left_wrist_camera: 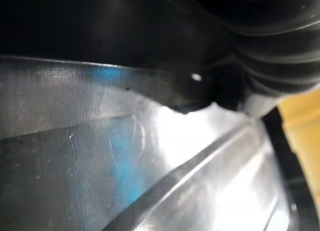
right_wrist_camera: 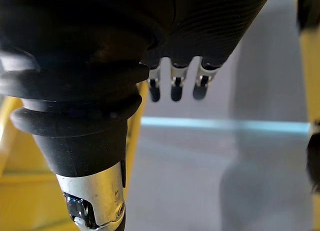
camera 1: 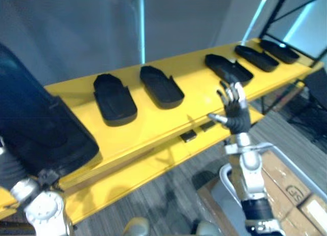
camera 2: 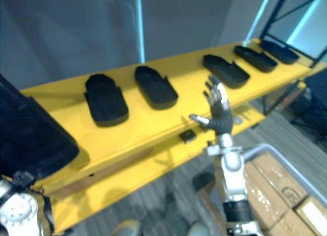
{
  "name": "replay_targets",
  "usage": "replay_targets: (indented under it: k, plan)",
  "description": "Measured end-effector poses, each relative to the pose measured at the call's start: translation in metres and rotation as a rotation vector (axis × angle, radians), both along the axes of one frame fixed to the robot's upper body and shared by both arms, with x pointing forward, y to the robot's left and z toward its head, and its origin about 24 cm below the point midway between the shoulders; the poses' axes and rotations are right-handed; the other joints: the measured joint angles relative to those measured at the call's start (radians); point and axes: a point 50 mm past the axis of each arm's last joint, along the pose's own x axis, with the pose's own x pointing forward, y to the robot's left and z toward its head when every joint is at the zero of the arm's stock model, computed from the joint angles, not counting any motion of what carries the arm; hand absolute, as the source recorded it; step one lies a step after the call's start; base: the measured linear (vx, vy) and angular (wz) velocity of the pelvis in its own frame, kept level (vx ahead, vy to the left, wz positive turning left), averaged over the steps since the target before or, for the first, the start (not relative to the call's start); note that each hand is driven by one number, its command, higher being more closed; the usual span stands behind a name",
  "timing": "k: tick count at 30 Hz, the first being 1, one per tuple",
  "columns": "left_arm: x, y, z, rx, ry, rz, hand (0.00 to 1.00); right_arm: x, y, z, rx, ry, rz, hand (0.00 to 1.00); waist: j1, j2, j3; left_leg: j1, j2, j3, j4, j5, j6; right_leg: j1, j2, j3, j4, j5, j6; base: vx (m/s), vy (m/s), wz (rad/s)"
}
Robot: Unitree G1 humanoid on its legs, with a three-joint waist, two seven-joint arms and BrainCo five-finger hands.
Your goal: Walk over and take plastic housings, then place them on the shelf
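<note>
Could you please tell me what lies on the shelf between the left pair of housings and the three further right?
Nothing: the left eye view shows bare yellow shelf between the pair's right housing and the nearest of the three.

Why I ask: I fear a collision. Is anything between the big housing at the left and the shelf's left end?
Nothing visible. The big housing hangs over the shelf's left end; the nearest laid housing lies apart to its right, and the right hand is farther right.
</note>
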Motion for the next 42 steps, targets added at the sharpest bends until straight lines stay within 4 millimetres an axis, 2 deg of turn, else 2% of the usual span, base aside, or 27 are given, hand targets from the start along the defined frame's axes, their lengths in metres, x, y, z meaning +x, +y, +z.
replay_targets:
  k: [1,2,4,6,7,10,13,14,16,17,19,21,25,26,29,30,31,32,34,35,36,37,38,39,40,41,42]
  plan:
    - [-0.004,-0.004,-0.011,-0.045,0.034,0.0,1.0,-0.002,0.003,0.004,-0.013,-0.011,0.018,0.0,0.003,0.034,-0.016,0.001,0.036,-0.016,-0.002,-0.004,-0.014,0.021,0.029,-0.047,0.001,-0.017,-0.025,0.37,-0.428,1.08]
    - [-0.009,-0.009,-0.026,-0.101,0.099,-0.008,1.0,-0.002,0.005,0.005,-0.024,-0.004,0.034,0.0,0.008,0.075,-0.043,0.0,0.08,0.012,-0.023,0.023,-0.044,0.054,0.051,-0.116,-0.005,-0.026,-0.045,0.32,-0.292,1.08]
    - [-0.009,-0.014,-0.032,-0.126,0.127,-0.035,1.0,-0.001,0.001,0.005,-0.023,0.014,0.026,0.0,0.009,0.098,-0.056,0.002,0.109,0.09,-0.058,0.065,-0.054,0.103,0.055,-0.186,-0.032,-0.025,-0.051,0.28,-0.244,1.1]
    - [-0.005,-0.016,-0.029,-0.102,0.123,-0.071,1.0,-0.001,-0.006,0.005,-0.011,0.017,-0.015,0.0,0.0,0.108,-0.063,0.015,0.121,0.244,-0.103,0.117,-0.043,0.176,0.05,-0.276,-0.066,-0.032,-0.064,0.22,-0.177,1.3]
    - [-0.005,-0.017,-0.026,-0.08,0.119,-0.088,1.0,-0.004,-0.011,0.005,0.003,0.016,-0.034,0.0,0.001,0.105,-0.064,0.039,0.125,0.293,-0.142,0.14,-0.035,0.204,0.048,-0.297,-0.068,-0.033,-0.065,0.23,-0.134,1.11]
    - [-0.008,-0.016,-0.021,-0.05,0.108,-0.087,1.0,-0.012,-0.014,0.007,0.026,-0.015,-0.032,0.0,0.009,0.104,-0.071,0.081,0.121,0.295,-0.21,0.155,-0.036,0.236,0.048,-0.301,-0.093,-0.033,-0.065,0.15,-0.019,0.33]
    - [-0.006,-0.011,-0.017,0.023,0.156,-0.077,1.0,-0.025,-0.015,-0.003,0.066,0.005,-0.035,0.0,0.01,0.062,-0.079,0.081,0.103,0.331,-0.223,0.155,-0.035,0.236,0.03,-0.288,-0.133,-0.027,-0.055,0.06,0.032,-0.22]
    - [-0.004,-0.01,-0.015,0.062,0.185,-0.077,1.0,-0.031,-0.019,-0.011,0.102,0.034,-0.046,0.0,0.004,0.046,-0.088,0.082,0.098,0.346,-0.227,0.156,-0.034,0.236,0.023,-0.275,-0.15,-0.02,-0.045,0.06,0.041,-0.18]
    - [-0.005,-0.005,-0.012,0.109,0.205,-0.051,1.0,-0.039,-0.025,-0.022,0.151,0.066,-0.055,0.0,-0.012,0.035,-0.093,0.089,0.087,0.35,-0.244,0.159,-0.028,0.237,0.012,-0.273,-0.158,-0.015,-0.04,0.04,0.043,-0.11]
    - [-0.007,-0.001,-0.009,0.135,0.213,-0.029,1.0,-0.044,-0.027,-0.027,0.167,0.079,-0.048,0.0,-0.029,0.034,-0.094,0.09,0.08,0.355,-0.248,0.162,-0.024,0.236,0.005,-0.273,-0.16,-0.013,-0.037,0.01,0.05,-0.05]
    - [-0.009,0.003,-0.006,0.151,0.209,-0.012,1.0,-0.049,-0.026,-0.032,0.169,0.084,-0.026,0.0,-0.031,0.037,-0.093,0.09,0.076,0.37,-0.259,0.166,-0.018,0.236,0.0,-0.272,-0.165,-0.011,-0.033,-0.03,0.032,-0.06]
    - [-0.01,0.007,-0.005,0.135,0.201,0.003,1.0,-0.051,-0.019,-0.032,0.181,0.061,0.045,0.0,-0.03,0.044,-0.092,0.089,0.07,0.368,-0.274,0.172,-0.01,0.237,-0.002,-0.274,-0.177,-0.009,-0.03,-0.04,0.006,0.02]
    - [-0.012,0.006,-0.014,0.057,0.214,-0.011,1.0,-0.047,0.014,-0.025,0.193,0.021,0.227,0.0,-0.019,0.053,-0.091,0.073,0.059,0.309,-0.269,0.178,-0.01,0.265,0.005,-0.323,-0.178,-0.009,-0.03,-0.04,-0.02,0.43]
    - [-0.016,0.006,-0.019,0.006,0.213,-0.018,1.0,-0.044,0.027,-0.02,0.19,0.001,0.28,0.0,-0.007,0.053,-0.092,0.053,0.056,0.263,-0.269,0.191,-0.013,0.272,0.008,-0.355,-0.176,-0.009,-0.031,-0.02,-0.033,0.88]
    - [-0.025,0.001,-0.035,-0.083,0.244,-0.023,1.0,-0.031,0.041,-0.019,0.192,0.003,0.318,0.0,0.022,0.056,-0.079,0.015,0.044,0.206,-0.264,0.231,-0.02,0.302,0.007,-0.448,-0.167,-0.021,-0.045,-0.02,-0.031,1.2]
    - [-0.027,-0.002,-0.042,-0.098,0.277,-0.057,1.0,-0.022,0.038,-0.022,0.185,0.03,0.268,0.0,0.021,0.055,-0.046,0.008,0.066,0.329,-0.242,0.223,0.047,0.366,-0.002,-0.535,-0.167,-0.025,-0.045,-0.07,-0.038,1.72]
    - [-0.03,-0.002,-0.044,-0.102,0.291,-0.076,1.0,-0.021,0.037,-0.023,0.171,0.041,0.235,0.0,0.024,0.058,-0.043,-0.002,0.095,0.422,-0.22,0.222,0.071,0.384,0.0,-0.576,-0.164,-0.025,-0.045,-0.07,-0.05,1.73]
    - [-0.034,-0.003,-0.048,-0.106,0.311,-0.107,1.0,-0.021,0.033,-0.024,0.148,0.049,0.2,0.0,0.021,0.063,-0.046,-0.015,0.135,0.527,-0.197,0.224,0.088,0.398,-0.003,-0.616,-0.148,-0.026,-0.046,-0.04,-0.022,1.27]
    - [-0.035,-0.007,-0.05,-0.118,0.306,-0.153,1.0,-0.019,0.026,-0.024,0.097,0.051,0.164,0.0,0.023,0.081,-0.043,-0.018,0.172,0.626,-0.178,0.226,0.093,0.398,-0.031,-0.641,-0.075,-0.037,-0.058,-0.01,0.053,1.16]
    - [-0.033,-0.012,-0.05,-0.122,0.281,-0.177,1.0,-0.017,0.023,-0.025,0.066,0.059,0.162,0.0,0.022,0.102,-0.037,-0.018,0.183,0.645,-0.169,0.253,0.099,0.365,-0.059,-0.623,0.025,-0.061,-0.068,-0.02,0.086,0.6]
    - [-0.033,-0.014,-0.049,-0.121,0.268,-0.185,1.0,-0.015,0.023,-0.026,0.063,0.066,0.167,0.0,0.02,0.108,-0.036,-0.017,0.188,0.644,-0.166,0.265,0.077,0.348,-0.073,-0.602,0.069,-0.083,-0.066,-0.06,0.114,0.13]
    - [-0.029,-0.016,-0.046,-0.107,0.246,-0.204,1.0,-0.015,0.025,-0.027,0.098,0.074,0.179,0.0,0.01,0.089,-0.034,-0.022,0.18,0.651,-0.15,0.259,0.056,0.326,-0.091,-0.543,0.074,-0.095,-0.072,-0.07,0.091,-0.14]
    - [-0.024,-0.019,-0.043,-0.098,0.235,-0.229,1.0,-0.014,0.027,-0.026,0.139,0.068,0.194,0.0,-0.011,0.066,-0.033,-0.042,0.18,0.65,-0.109,0.249,0.04,0.318,-0.093,-0.513,0.069,-0.104,-0.059,-0.05,0.071,-0.21]
    - [-0.021,-0.021,-0.042,-0.091,0.231,-0.241,1.0,-0.014,0.028,-0.024,0.152,0.061,0.203,0.0,-0.02,0.059,-0.029,-0.051,0.182,0.65,-0.092,0.25,0.034,0.312,-0.092,-0.505,0.064,-0.106,-0.055,-0.03,0.032,-0.43]
    - [-0.016,-0.025,-0.041,-0.082,0.226,-0.264,1.0,-0.013,0.029,-0.022,0.168,0.049,0.208,0.0,-0.03,0.055,-0.018,-0.054,0.181,0.646,-0.078,0.247,0.008,0.304,-0.087,-0.479,0.041,-0.103,-0.05,-0.03,0.024,-0.64]
    - [-0.01,-0.031,-0.04,-0.079,0.218,-0.295,1.0,-0.014,0.029,-0.022,0.178,0.045,0.201,0.0,-0.042,0.055,-0.01,-0.051,0.176,0.654,-0.082,0.242,-0.01,0.305,-0.088,-0.461,0.009,-0.09,-0.027,-0.05,0.043,-0.65]
    - [-0.007,-0.034,-0.039,-0.08,0.208,-0.315,1.0,-0.014,0.027,-0.023,0.18,0.049,0.191,0.0,-0.055,0.055,-0.005,-0.051,0.172,0.665,-0.082,0.242,-0.01,0.306,-0.093,-0.458,-0.007,-0.081,-0.012,-0.04,0.058,-0.5]
